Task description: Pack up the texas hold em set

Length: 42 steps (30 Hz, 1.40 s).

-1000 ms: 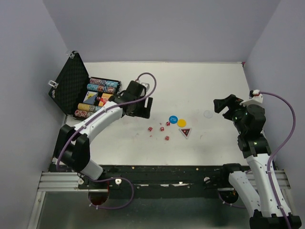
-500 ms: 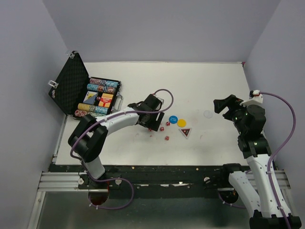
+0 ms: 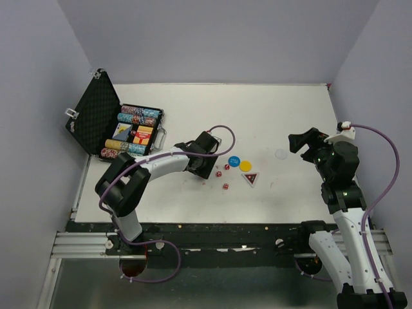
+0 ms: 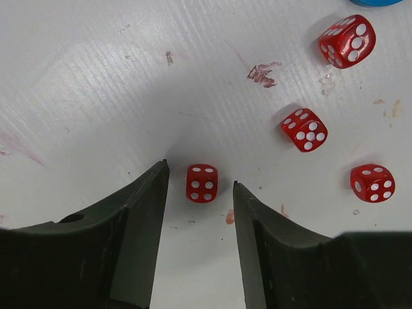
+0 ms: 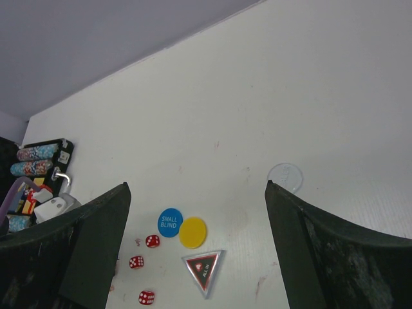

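On the near half of the white table (image 3: pixel 302 109), the left gripper (image 4: pixel 199 175) is straddling a single red die (image 4: pixel 202 184). Its two dark fingers (image 4: pixel 143 215) are standing parted on either side of the cube, with a sliver of tabletop showing on each flank, so nothing is being gripped. Three more dice (image 4: pixel 305 129) are lying loose just beyond the fingertips, each apart from the others. To their right, the dark triangular token (image 3: pixel 250 178) is lying flat. Just behind it the yellow disc (image 3: pixel 246 166) and the blue disc (image 3: pixel 234 161), lettered SMALL BLIND, are sitting edge to edge. The pale, see-through disc (image 3: pixel 281 154) is lying alone farther right, well apart from the rest. Near it, the right gripper (image 3: pixel 301 143) is hanging over the table's right side, its jaws spread wide and carrying nothing, as its own wrist camera shows. At the far left, the black case (image 3: pixel 159 119) is sitting open on the table. Its egg-crate foam lid (image 3: pixel 95 114) is tilting back toward the wall, and rows of multicoloured chips (image 3: pixel 138 116) are lying in its compartments.
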Each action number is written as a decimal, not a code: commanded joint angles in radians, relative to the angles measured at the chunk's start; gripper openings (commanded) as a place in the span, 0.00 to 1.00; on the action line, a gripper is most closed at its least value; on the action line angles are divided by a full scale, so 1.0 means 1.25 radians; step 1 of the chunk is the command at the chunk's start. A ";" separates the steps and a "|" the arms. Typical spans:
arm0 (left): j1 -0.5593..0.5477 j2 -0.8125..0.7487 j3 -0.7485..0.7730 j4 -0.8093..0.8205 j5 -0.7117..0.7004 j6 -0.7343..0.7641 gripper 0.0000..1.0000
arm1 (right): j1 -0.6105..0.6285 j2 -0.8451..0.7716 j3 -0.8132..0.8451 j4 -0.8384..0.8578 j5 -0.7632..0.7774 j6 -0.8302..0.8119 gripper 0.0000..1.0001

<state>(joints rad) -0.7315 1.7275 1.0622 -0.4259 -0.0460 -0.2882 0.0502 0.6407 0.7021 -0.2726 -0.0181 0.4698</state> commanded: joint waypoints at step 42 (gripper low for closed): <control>0.161 -0.064 0.112 -0.083 0.056 0.033 0.00 | -0.005 -0.003 0.008 -0.013 -0.024 -0.010 0.93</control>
<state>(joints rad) -0.6479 1.7218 1.1213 -0.4721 -0.0387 -0.2398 0.0502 0.6411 0.7021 -0.2733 -0.0246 0.4698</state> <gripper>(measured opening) 0.078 0.931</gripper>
